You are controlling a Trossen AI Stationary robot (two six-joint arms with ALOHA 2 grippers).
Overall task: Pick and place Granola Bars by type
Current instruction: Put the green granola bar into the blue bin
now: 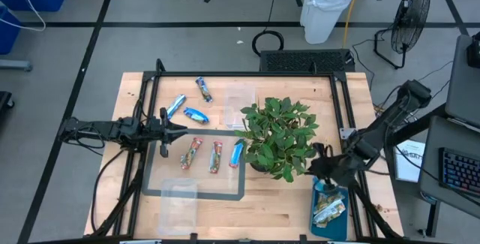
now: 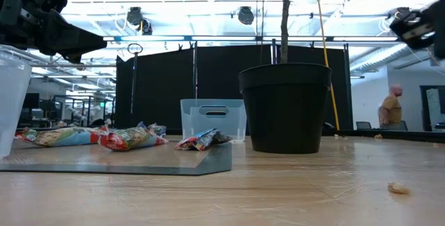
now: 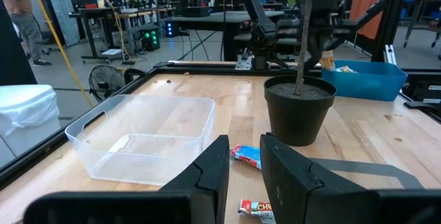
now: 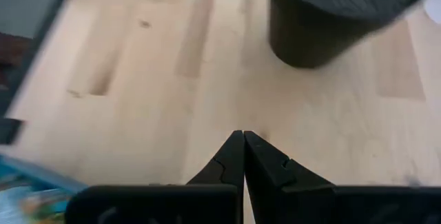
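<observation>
While plant [image 1: 279,135] overhangs, bar [image 1: 237,153] half-hidden

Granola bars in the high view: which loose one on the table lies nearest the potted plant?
The blue-wrapped bar at the right end of the row of three, its edge almost under the plant's leaves; the two red-and-tan bars lie further left.

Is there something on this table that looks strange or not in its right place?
Yes: a potted plant stands mid-table, its leaves overhanging one blue bar on the grey mat. A small crumb also lies on the bare wood. Nothing looks spilled or damaged.
</observation>
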